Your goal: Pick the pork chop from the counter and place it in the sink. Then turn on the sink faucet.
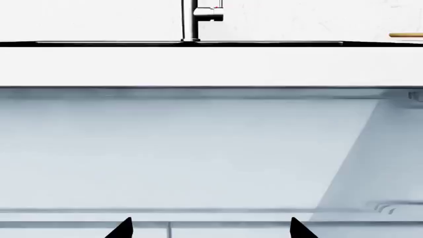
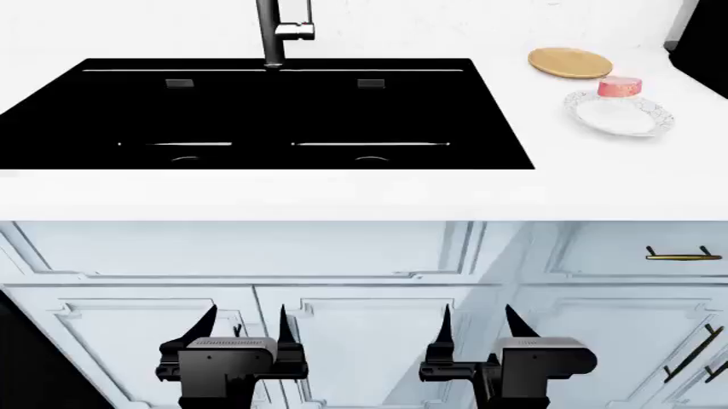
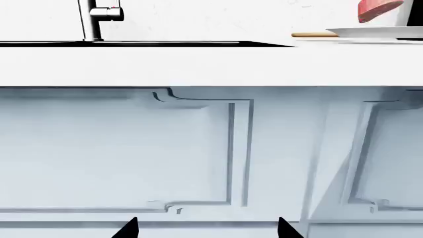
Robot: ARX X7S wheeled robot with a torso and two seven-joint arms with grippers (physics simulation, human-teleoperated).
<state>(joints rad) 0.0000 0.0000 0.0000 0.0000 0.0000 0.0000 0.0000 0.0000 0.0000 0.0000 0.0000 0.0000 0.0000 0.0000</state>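
Nothing started: both grippers, left (image 2: 242, 328) and right (image 2: 476, 328), hang spread and empty before the cabinets. Chop (image 2: 620, 86) is far right over the counter (image 2: 341, 194), in the air above the plate (image 2: 620, 115). Next: right arm reaches up.

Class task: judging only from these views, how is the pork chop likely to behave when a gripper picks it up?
The pork chop looks like a small thick slab, so probably light and fairly stiff. Its smooth pink surface may be slippery. It is in the air above the patterned plate, so a nudge could knock it aside.
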